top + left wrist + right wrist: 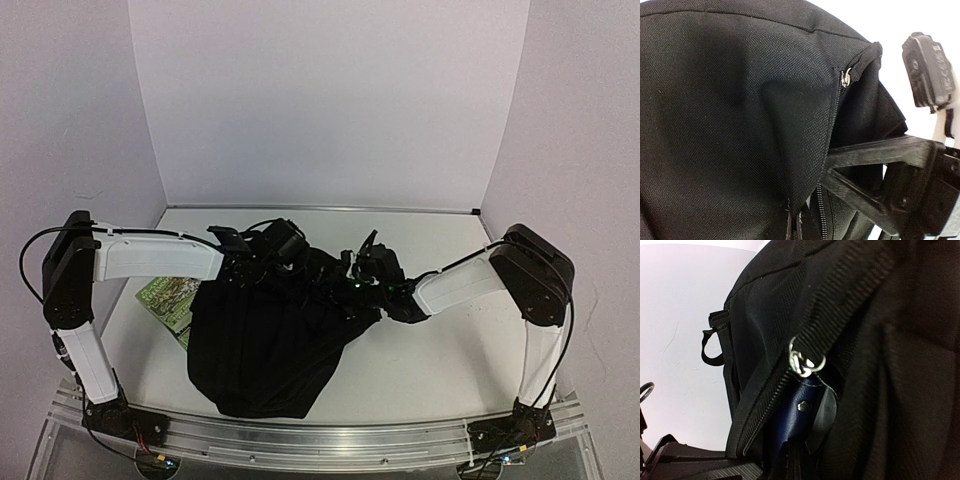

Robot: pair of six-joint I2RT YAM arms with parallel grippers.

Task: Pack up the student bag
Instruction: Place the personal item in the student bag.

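Both hands met at frame centre | left hand (272,246), right hand (362,264) at bag (265,350) mouth | grips hidden by fabric, could not tell | best bet: zipper (767,402) edges pulled apart, taut.

We are seeing the bag (265,340) filling the middle of the table (440,350), with the left arm (150,258) and right arm (460,285) crowding its far edge. The table's right half and far strip are lying open. A green book (165,298) is blocking the gap at the bag's left. A navy item (792,420) is sitting in the zipper opening.
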